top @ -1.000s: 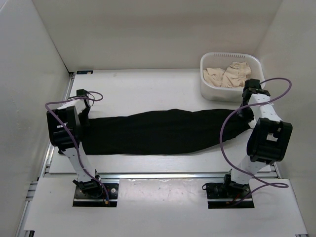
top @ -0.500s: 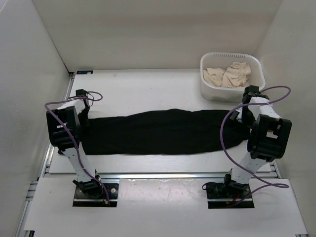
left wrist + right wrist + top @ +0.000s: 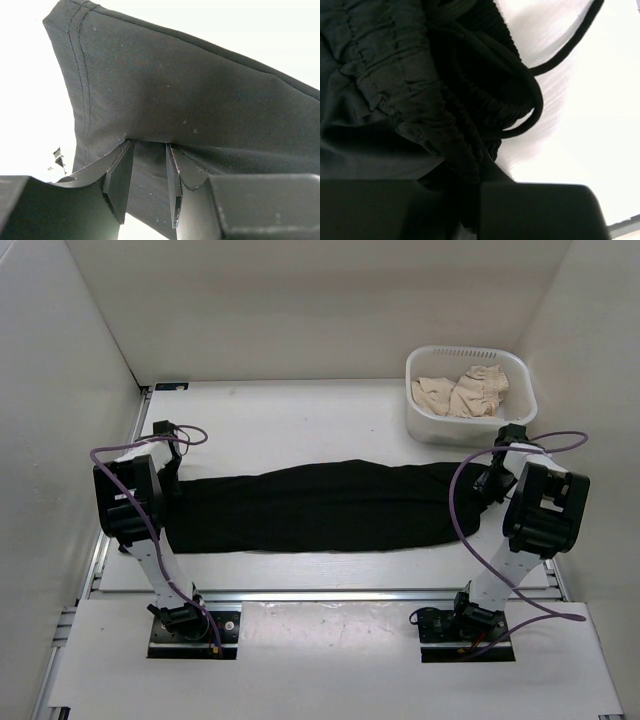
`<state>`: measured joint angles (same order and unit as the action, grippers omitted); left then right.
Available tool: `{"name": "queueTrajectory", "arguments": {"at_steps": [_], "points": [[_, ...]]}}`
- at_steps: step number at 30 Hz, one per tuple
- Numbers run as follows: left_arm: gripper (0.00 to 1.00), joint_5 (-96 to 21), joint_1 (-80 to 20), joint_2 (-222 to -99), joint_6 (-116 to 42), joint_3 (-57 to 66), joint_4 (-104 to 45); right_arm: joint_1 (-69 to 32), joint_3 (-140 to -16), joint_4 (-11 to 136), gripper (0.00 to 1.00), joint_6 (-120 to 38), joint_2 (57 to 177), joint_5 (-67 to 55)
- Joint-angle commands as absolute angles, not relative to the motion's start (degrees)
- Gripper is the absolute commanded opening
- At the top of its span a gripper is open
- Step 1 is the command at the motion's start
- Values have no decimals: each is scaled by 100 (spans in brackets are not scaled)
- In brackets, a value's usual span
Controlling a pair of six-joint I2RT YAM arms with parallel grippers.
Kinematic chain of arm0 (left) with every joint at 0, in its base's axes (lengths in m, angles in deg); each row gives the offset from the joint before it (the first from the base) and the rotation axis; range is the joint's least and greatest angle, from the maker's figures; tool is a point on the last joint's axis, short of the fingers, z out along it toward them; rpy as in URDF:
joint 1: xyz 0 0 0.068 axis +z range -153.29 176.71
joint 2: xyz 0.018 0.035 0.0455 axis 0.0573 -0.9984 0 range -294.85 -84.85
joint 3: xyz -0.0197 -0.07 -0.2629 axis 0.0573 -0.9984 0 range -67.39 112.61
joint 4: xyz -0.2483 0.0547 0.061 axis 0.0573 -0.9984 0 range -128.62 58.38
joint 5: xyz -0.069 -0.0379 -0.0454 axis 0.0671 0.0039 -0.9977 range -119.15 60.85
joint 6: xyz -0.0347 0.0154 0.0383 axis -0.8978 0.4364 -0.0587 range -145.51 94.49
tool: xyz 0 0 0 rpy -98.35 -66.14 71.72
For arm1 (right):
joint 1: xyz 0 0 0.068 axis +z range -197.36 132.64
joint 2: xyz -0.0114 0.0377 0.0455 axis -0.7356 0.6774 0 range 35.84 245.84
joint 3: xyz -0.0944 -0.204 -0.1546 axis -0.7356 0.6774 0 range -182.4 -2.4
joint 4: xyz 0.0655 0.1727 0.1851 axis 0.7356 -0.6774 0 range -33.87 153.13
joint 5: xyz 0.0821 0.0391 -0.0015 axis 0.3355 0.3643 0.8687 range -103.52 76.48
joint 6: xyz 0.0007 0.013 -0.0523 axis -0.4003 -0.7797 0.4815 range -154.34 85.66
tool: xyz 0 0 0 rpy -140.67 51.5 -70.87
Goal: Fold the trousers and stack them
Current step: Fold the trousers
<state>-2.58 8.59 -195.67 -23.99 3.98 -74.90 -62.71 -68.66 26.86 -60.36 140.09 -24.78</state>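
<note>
Two sets of fingers, one pair of trousers. The left fingers [image 3: 120, 175] stand part open over the cloth near the stitched hem end. The right fingers [image 3: 535, 210] are closed on the gathered elastic waistband, where a black cord [image 3: 538, 102] loops out. The trousers [image 3: 320, 505], plain matte black, lie stretched in one long flat band across the bench [image 3: 300, 420], from one gripper to the other. One white basket [image 3: 425, 422] stands at the far right corner, holding crumpled beige cloth [image 3: 460, 392], its pieces uncountable.
</note>
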Motion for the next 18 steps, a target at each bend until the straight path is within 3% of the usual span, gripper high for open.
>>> {"name": "queueTrajectory", "arguments": {"at_steps": [1,8,13,14,18], "points": [[45,-964,955,-19805,-2551,90,-7345,-6362,-6480,3290,0,-6141,14333,-2641],[45,-1078,621,-19805,-2551,274,-7398,-6169,-6769,2089,0,-6546,12726,-4848],[45,-1149,445,-20015,-2551,476,-7512,-3738,-7534,981,0,-7033,12513,-6061],[45,-1149,445,-20094,-2551,477,-7512,-2803,-7770,796,0,-7308,12610,-6063],[45,-1149,383,-20218,-2551,767,-7617,-898,-8631,363,0,-8522,13775,-5633]]}}
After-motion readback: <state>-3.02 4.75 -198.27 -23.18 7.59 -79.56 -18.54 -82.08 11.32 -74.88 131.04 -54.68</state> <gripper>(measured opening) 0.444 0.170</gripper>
